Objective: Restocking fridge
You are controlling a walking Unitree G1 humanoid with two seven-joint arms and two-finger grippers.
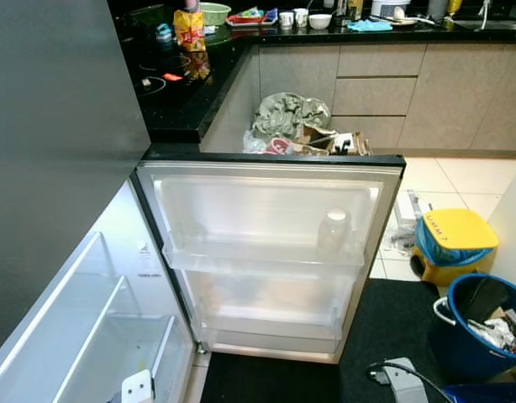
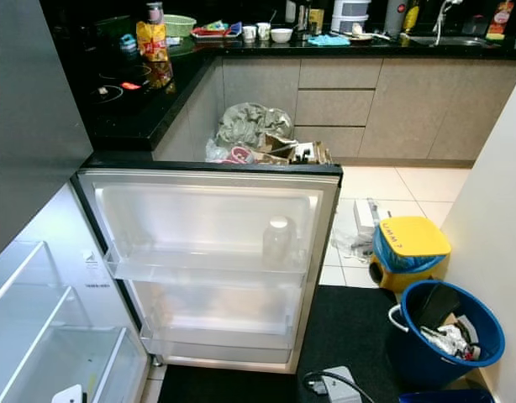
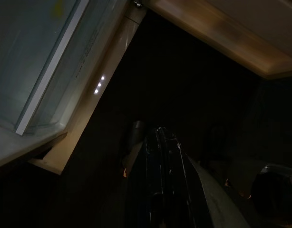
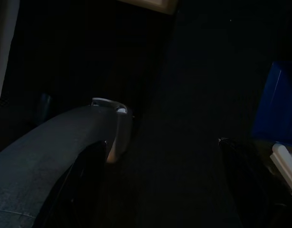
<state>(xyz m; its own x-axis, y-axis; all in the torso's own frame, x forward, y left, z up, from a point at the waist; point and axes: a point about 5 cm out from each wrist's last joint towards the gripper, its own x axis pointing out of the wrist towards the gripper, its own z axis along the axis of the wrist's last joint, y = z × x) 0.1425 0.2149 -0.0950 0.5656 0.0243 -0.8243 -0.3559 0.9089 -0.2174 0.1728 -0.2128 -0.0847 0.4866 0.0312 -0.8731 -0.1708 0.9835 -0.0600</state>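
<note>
The fridge door [image 1: 266, 178] stands wide open in front of me, its white inner side facing me. One clear plastic bottle [image 1: 333, 232] with a white cap stands upright at the right end of the upper door shelf [image 1: 241, 256]. The lower door shelf [image 1: 266, 323] holds nothing. The fridge's inner glass shelves [image 1: 81, 327] show at lower left. In the dark left wrist view, my left gripper [image 3: 159, 130] hangs low by the fridge's base with its fingers together. My right gripper [image 4: 160, 140] hangs over the dark mat, fingers apart and holding nothing.
A black mat [image 1: 392, 327] lies before the fridge. Above it is my right gripper with its cable [image 1: 401, 379]. At right are a blue bucket of rubbish [image 1: 485, 327] and a yellow-lidded bin [image 1: 454, 239]. Bagged rubbish [image 1: 292, 117] lies behind the door. The black counter [image 1: 182, 96] carries a yellow snack bag [image 1: 189, 29].
</note>
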